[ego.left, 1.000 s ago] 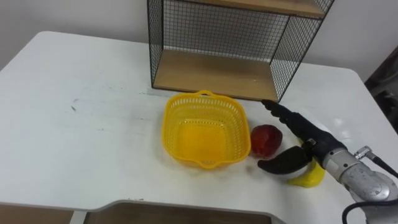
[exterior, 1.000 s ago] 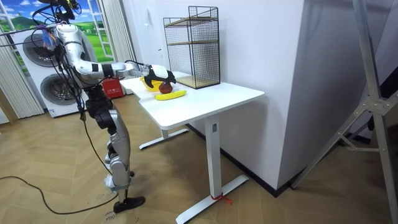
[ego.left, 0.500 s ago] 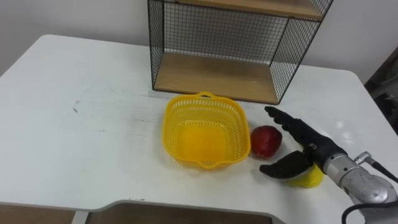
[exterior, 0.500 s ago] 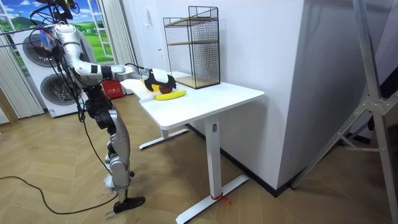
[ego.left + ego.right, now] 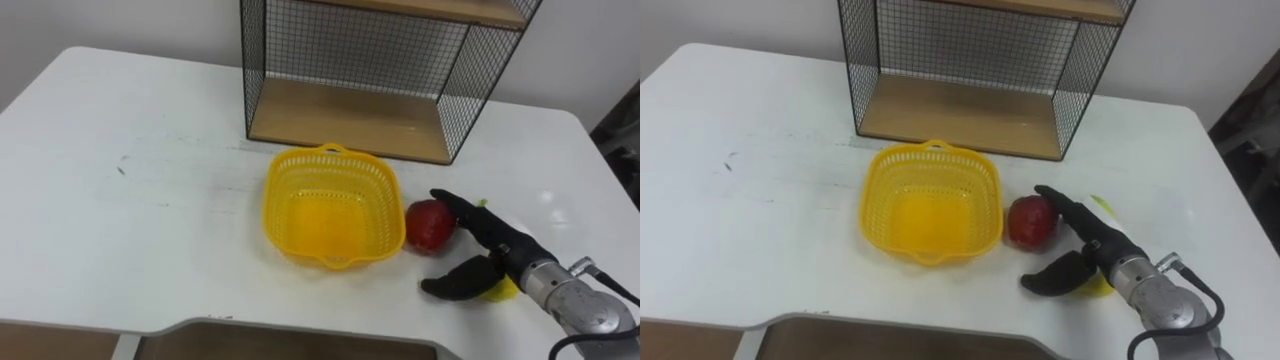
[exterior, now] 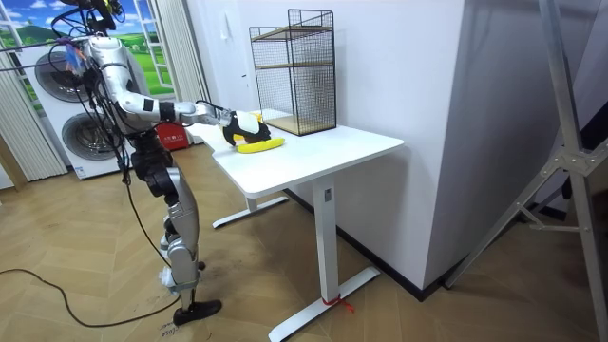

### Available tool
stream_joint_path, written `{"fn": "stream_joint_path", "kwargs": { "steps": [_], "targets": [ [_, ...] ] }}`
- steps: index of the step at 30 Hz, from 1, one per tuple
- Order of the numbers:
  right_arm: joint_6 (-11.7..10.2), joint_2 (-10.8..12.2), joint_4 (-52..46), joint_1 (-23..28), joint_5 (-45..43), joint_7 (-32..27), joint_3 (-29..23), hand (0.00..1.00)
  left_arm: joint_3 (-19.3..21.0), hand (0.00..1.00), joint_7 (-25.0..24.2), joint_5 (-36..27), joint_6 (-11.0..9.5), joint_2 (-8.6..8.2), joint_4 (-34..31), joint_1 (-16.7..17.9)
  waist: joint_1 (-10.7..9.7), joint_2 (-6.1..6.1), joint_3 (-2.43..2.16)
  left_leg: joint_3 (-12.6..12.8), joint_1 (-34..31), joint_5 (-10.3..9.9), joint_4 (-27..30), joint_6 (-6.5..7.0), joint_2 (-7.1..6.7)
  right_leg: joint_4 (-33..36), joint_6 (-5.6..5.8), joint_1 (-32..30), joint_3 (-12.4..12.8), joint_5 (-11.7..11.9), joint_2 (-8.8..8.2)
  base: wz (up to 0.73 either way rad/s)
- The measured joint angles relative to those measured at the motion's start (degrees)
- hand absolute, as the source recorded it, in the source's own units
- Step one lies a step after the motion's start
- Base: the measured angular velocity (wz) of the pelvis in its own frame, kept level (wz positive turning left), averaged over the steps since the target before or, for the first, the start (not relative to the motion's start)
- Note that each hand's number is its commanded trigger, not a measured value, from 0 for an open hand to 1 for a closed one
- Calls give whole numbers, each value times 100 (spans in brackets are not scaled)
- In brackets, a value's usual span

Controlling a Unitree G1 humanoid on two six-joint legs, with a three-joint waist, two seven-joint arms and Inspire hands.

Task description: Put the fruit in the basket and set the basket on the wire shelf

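An empty yellow plastic basket (image 5: 282, 190) sits on the white table (image 5: 140, 210), just in front of the wire shelf (image 5: 300, 60). A red apple (image 5: 428, 226) lies right beside the basket's right rim. My right hand (image 5: 488, 250) rests open to the right of the apple, its straight fingers reaching up along the fruit's right side and its thumb spread low. Under the hand lies a yellow banana (image 5: 498, 290), mostly covered. In the room view the banana (image 6: 262, 145) lies on the table's near part.
The wire shelf (image 5: 970, 55) has a wooden bottom board (image 5: 960, 118) and a second board higher up, with its open side facing me. The robot stands at the table end on the room view's left. Washing machines (image 6: 57, 85) stand behind it.
My right hand has come down from near the shelf's front corner. Its fingertips have come from there to the apple's right side. Basket and apple lie as before.
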Motion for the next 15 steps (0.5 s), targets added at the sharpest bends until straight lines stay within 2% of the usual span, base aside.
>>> {"fn": "stream_joint_path", "kwargs": {
  "steps": [4,15],
  "targets": [
    [11,9,3,0,1,2,0,0,0,0,-72,0,111,-9,-8,13,35,7,-2,-15,-7,-1,8,-1,0,-8,0,12,-18,0,0,1],
    [67,172,402,-263,-5,-145,3,0,-17,0,-210,5,119,-11,-10,17,39,60,-5,-88,-14,-2,57,-3,1,0,-8,66,-71,5,1,1]
  ]
}}
